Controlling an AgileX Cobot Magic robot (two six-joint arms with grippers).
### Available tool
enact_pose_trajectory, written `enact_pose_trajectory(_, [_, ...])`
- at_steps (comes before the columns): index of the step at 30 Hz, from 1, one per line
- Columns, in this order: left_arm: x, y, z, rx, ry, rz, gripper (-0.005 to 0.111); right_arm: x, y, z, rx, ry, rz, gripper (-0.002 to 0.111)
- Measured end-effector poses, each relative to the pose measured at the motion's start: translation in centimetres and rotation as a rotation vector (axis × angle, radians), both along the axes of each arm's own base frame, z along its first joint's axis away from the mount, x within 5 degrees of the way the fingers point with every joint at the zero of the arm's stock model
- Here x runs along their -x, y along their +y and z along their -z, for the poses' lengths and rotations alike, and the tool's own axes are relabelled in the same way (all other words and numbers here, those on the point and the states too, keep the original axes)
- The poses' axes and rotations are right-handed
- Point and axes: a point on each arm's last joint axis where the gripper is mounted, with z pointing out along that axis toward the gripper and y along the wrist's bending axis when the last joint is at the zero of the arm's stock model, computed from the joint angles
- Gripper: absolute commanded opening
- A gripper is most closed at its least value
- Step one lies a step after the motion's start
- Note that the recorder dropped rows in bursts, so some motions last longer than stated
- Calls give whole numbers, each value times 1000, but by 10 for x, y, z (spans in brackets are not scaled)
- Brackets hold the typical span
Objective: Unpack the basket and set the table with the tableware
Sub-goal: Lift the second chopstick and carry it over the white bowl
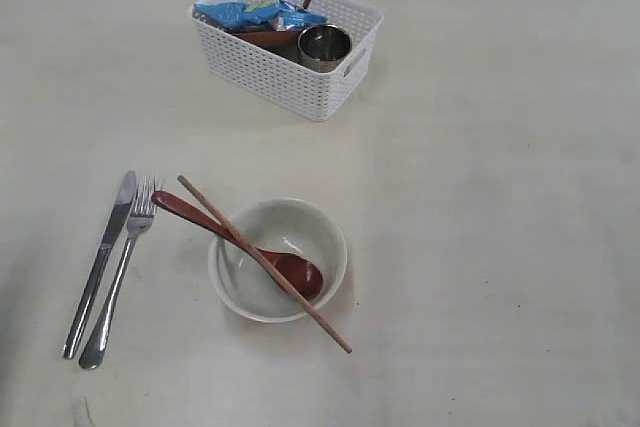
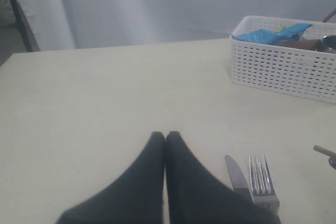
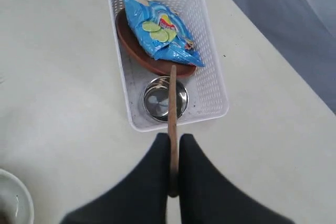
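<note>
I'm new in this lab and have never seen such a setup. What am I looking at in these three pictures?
This is a robot with two arms, each ending in a gripper. One picture sees the table from a camera off the arms; the other two come from wrist cameras, so the dark wedges are the grippers. On the table lie a knife, a fork, and a bowl with a red spoon in it and a chopstick across it. The white basket holds a steel cup, brown plate and blue chip bag. The left gripper is shut and empty; the right gripper pinches a second chopstick above the basket.
</note>
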Motion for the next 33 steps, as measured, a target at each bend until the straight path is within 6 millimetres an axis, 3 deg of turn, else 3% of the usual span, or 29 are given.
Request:
enact_pose_trajectory(8, [0,0,0,0,0,0,0,16,-3,-13,-84,23,-24,0])
enact_pose_trajectory(13, [0,0,0,0,0,0,0,38,-17,-14,-84,49,-28,0])
enact_pose_trajectory(19, [0,0,0,0,0,0,0,92,-31,-6,-202,138,-125,0])
enact_pose_trajectory(21, [0,0,0,0,0,0,0,108,-24,1,-222,127,-176,0])
enact_pose_trajectory(25, [0,0,0,0,0,0,0,132,3,43,-161,102,-281,0])
enact_pose_trajectory(30, [0,0,0,0,0,0,0,148,20,68,-144,49,-325,0])
enact_pose_trajectory(33, [0,0,0,0,0,0,0,152,20,82,-121,69,-311,0])
